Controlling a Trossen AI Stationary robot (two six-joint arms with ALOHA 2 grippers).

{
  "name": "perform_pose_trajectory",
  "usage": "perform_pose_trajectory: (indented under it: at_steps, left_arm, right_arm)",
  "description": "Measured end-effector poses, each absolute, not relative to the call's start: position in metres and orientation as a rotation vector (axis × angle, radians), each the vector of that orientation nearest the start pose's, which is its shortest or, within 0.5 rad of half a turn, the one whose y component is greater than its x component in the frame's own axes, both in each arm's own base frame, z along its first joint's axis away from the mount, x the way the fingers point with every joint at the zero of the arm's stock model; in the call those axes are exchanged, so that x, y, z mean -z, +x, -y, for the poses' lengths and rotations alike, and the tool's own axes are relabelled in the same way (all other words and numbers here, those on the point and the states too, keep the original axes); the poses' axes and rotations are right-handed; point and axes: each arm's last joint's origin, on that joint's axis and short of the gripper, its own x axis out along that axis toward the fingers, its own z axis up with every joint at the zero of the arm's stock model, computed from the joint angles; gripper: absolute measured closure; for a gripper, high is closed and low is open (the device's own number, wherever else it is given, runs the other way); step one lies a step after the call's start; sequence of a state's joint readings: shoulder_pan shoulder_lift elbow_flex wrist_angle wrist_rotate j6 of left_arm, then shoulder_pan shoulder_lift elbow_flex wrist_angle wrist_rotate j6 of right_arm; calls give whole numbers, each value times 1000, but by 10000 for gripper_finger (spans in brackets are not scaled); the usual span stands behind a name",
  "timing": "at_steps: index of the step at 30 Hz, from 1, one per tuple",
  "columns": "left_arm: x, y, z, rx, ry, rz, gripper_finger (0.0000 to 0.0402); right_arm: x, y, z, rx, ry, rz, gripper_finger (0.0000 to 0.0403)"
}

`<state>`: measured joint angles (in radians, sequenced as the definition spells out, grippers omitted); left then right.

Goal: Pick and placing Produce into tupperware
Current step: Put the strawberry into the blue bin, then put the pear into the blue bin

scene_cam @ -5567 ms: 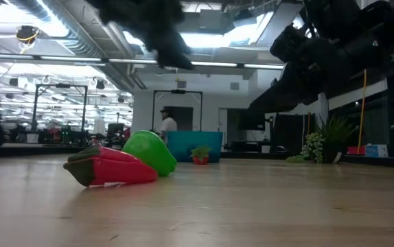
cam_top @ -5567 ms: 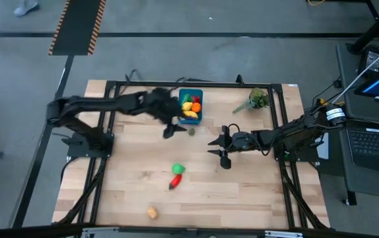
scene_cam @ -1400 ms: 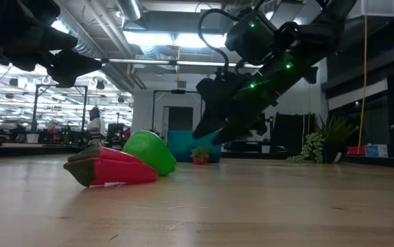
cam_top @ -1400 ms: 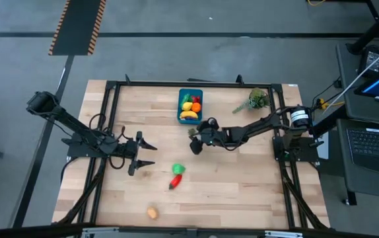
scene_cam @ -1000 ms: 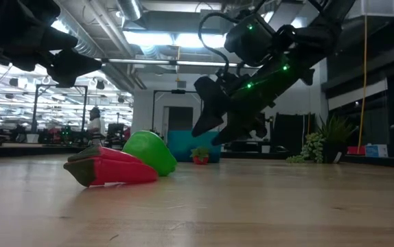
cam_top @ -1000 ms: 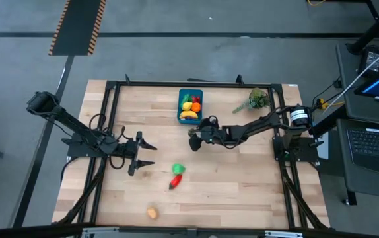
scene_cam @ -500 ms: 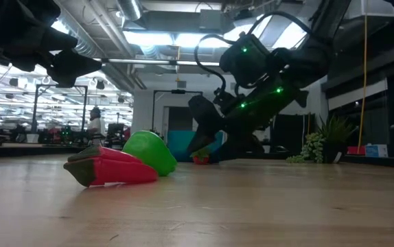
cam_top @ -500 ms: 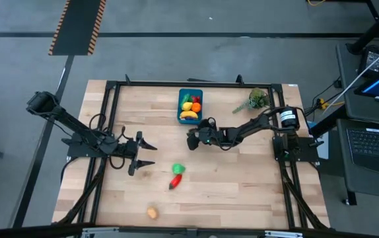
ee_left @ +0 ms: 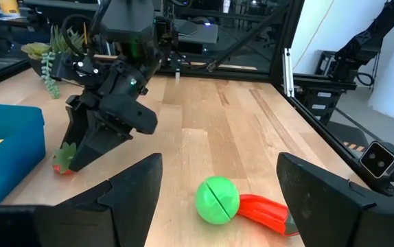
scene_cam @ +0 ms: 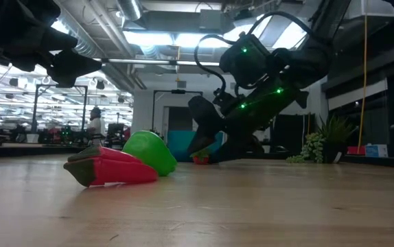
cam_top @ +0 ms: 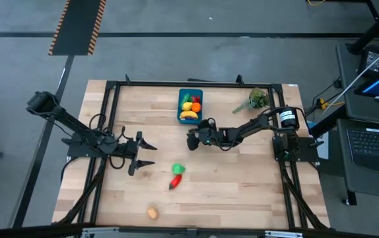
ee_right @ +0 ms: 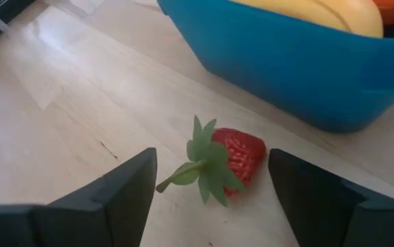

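The bench (cam_top: 242, 178) carries the teal tupperware (cam_top: 190, 94) near its far edge, holding a banana (cam_top: 189, 115). The right gripper (ee_right: 211, 199) is lowered with fingers spread around a strawberry (ee_right: 235, 156) just beside the tub. The left gripper (cam_top: 148, 153) is held open near the left edge.

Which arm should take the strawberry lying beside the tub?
The right. Its gripper is open and low over the strawberry, which lies between its fingers just outside the teal tub. The left gripper waits open at the table's left side, far from it.
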<state>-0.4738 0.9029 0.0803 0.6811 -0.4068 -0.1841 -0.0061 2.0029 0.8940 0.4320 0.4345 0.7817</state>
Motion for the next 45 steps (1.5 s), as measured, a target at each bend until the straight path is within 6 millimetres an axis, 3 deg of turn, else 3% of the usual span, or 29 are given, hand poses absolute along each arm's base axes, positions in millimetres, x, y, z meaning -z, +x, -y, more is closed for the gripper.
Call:
perform_pose_trajectory:
  at_steps: [7,24,35,40,45]
  left_arm:
    - [-159,148,63,55,-124,-134,121]
    - [-159,148,63,55,-124,-134,121]
    - [-159,148,63,55,-124,-134,121]
    - [-159,148,63,55,-124,-134,121]
    - [-159,148,63,55,-126,-134,121]
  right_arm:
    - [-92,366,19,672,599,-457,158]
    - [-91,367,18,649,601,-470,325]
    - [-91,367,16,604,594,-494,349]
    - [-90,367,10,568,591,-521,398]
    - [-89,367,7,526,628,-541,389]
